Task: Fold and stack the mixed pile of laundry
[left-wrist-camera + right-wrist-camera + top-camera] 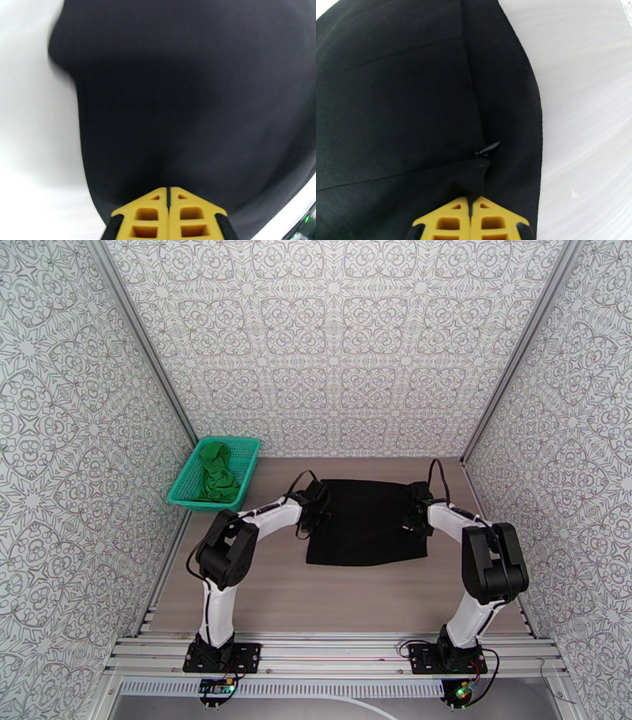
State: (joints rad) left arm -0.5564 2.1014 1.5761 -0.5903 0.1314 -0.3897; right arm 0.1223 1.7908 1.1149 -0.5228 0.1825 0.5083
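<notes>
A teal mesh basket (248, 444) sits at the far left of the bench (316, 595), against the left wall. Inside it lies the green T-shirt (216, 474), crumpled in a heap that reaches from the far end of the basket to the near end.

The black skirt lies spread flat in the middle of the bench as a rough rectangle, well apart from the basket. The left tool (318, 507) is at its left edge and the right tool (416, 514) at its right edge, both arms reaching in from the near side.

The top view gives the layout: the basket, both garments and the two arms bracketing the black cloth. The wrist views give the grips. From the left wrist, the left tool (168, 192) has its yellow fingers pressed together with their tips on the black skirt, closed at its left edge; the cloth is blurred here, with pale bench (31, 118) to its left. From the right wrist, the right tool (471, 199) is likewise closed, and a small peak of the black skirt is drawn up into its tips. This view also brings out a stitched seam, a folded layer along the cloth's edge, and a small dark tab just beyond the fingertips, with bare bench (584, 98) on the right.
</notes>
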